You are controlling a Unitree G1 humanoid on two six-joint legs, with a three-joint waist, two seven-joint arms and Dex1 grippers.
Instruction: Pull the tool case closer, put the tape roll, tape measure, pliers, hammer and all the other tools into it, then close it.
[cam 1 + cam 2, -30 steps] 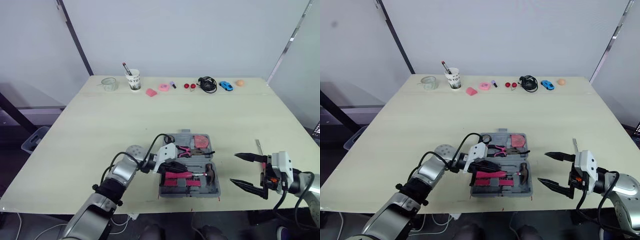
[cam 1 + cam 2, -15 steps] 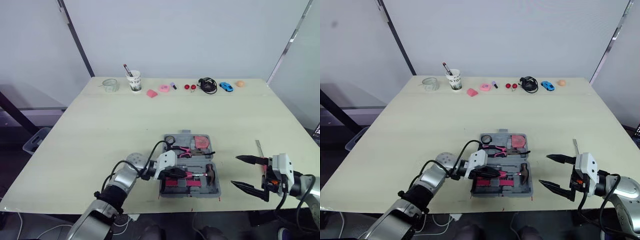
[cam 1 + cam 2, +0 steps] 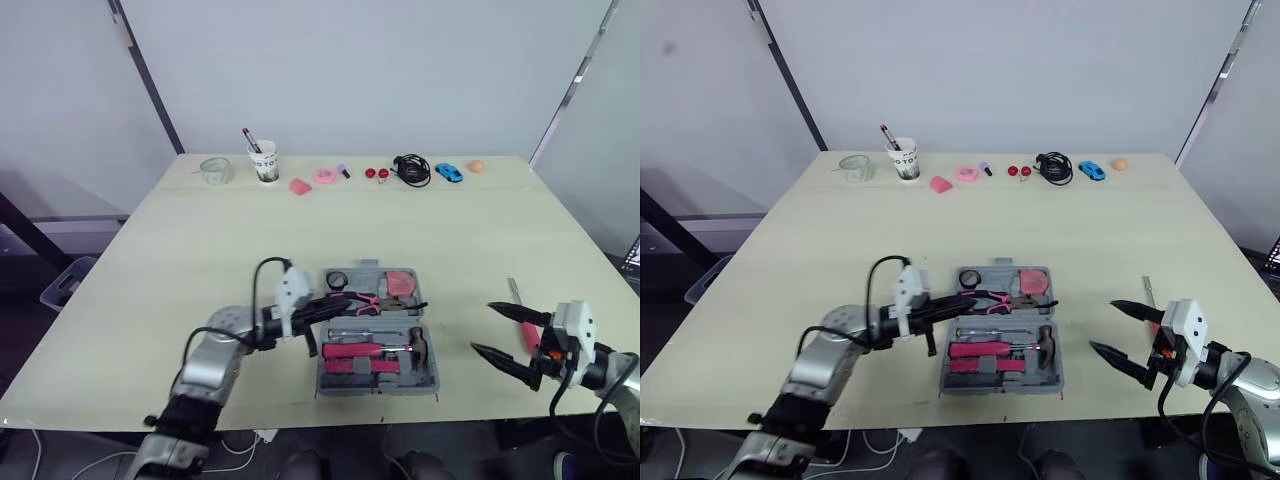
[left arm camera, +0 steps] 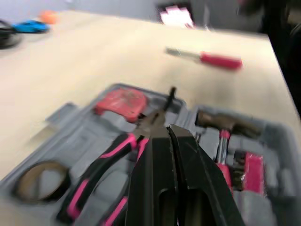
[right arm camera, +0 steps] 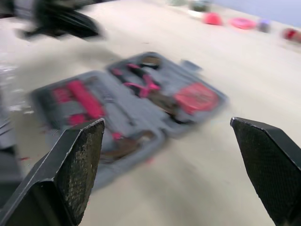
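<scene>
The grey tool case (image 3: 432, 376) lies open near the table's front edge. In it sit a tape roll (image 3: 338, 279), pink-handled pliers (image 3: 364, 299), a red tape measure (image 3: 402, 282), a hammer (image 3: 417, 344) and a pink-handled tool (image 3: 351, 350). My left gripper (image 3: 330, 308) is shut with nothing in it, at the case's left edge beside the pliers (image 4: 117, 150). My right gripper (image 3: 482, 328) hangs wide open to the right of the case, apart from it. A red-handled screwdriver (image 3: 516, 292) lies on the table just behind it.
Along the table's far edge stand a clear jar (image 3: 214, 169), a paper cup with a pen (image 3: 264, 160), small pink items (image 3: 300, 185), a black cable (image 3: 412, 168), a blue toy car (image 3: 449, 171) and an orange ball (image 3: 476, 166). Bare tabletop lies between them and the case.
My left gripper has drawn back to the left, from over the pink-handled tool in the case's front half to the case's left edge. The right gripper has shifted slightly right.
</scene>
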